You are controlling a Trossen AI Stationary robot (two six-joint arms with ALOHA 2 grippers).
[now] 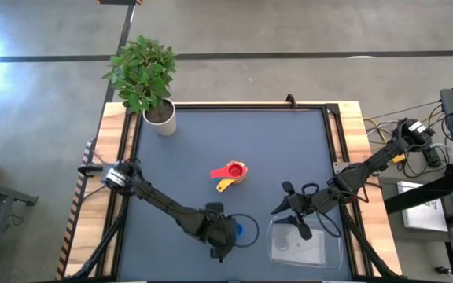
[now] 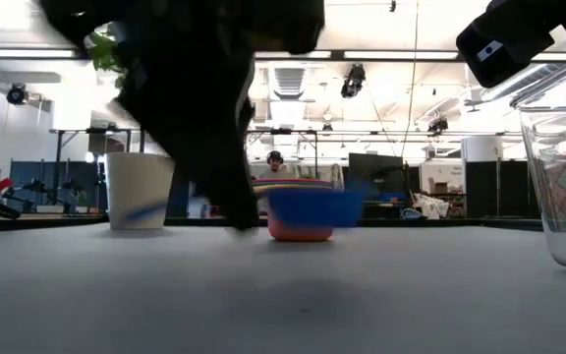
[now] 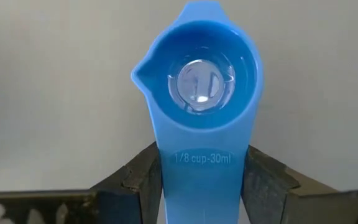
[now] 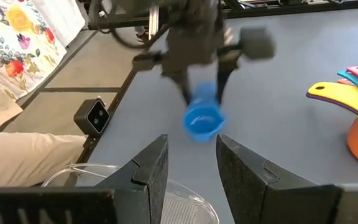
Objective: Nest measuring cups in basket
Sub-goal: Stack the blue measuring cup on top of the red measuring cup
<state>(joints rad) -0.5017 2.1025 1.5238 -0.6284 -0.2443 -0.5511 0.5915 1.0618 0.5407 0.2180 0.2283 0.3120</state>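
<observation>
Nesting is nearly done, but the clear basket (image 1: 307, 242) looks empty. Just beside it, the blue measuring cup (image 3: 197, 87) is held at the handle by the left gripper (image 3: 201, 186), fingers closed on it. A nested stack of cups (image 1: 230, 174) sits farther away from the basket. The right gripper (image 4: 191, 168) hovers partly open, empty, over the basket's rim.

The high view looks straight down on the whole table (image 1: 234, 141); the low view looks level across it. Both wrist views, left very close, share the blue cup (image 3: 197, 87)
</observation>
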